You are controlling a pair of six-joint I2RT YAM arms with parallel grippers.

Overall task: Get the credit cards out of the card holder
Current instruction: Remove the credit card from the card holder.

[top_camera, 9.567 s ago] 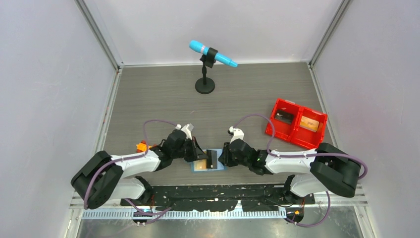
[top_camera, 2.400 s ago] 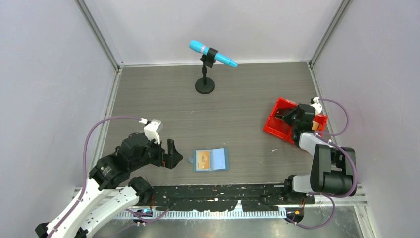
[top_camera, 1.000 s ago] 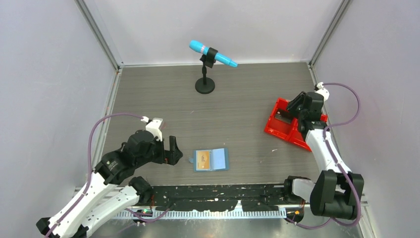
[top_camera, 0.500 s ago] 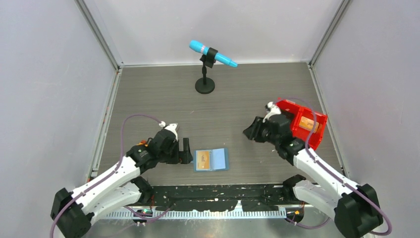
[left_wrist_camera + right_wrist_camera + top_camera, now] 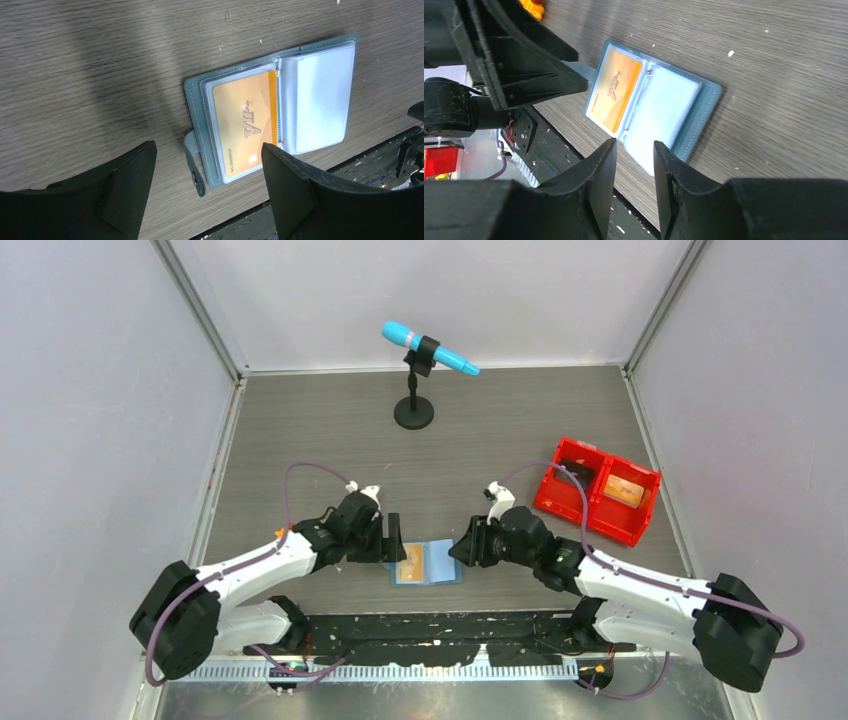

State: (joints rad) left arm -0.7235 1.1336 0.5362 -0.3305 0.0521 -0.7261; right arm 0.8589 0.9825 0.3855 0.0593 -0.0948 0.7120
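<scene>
From above, the small teal-blue bifold card holder lies open at the 6 o'clock edge of the grey wood-grain table, with the left gripper at its 9 o'clock and the right gripper at its 3.

Left wrist: the jaws are wide apart and empty. The thin orange-gold credit card sits in the 9 o'clock pocket.

Right wrist: the jaws are narrowly parted, gripping nothing, perhaps grazing the holder.

The dark grey, wood-grained table carries four things. A teal card holder lies open and flat near the front edge, an orange-gold card in one pocket. A microphone stand sits toward the back, a red two-compartment bin to the right, and a small orange object to the left.
</scene>
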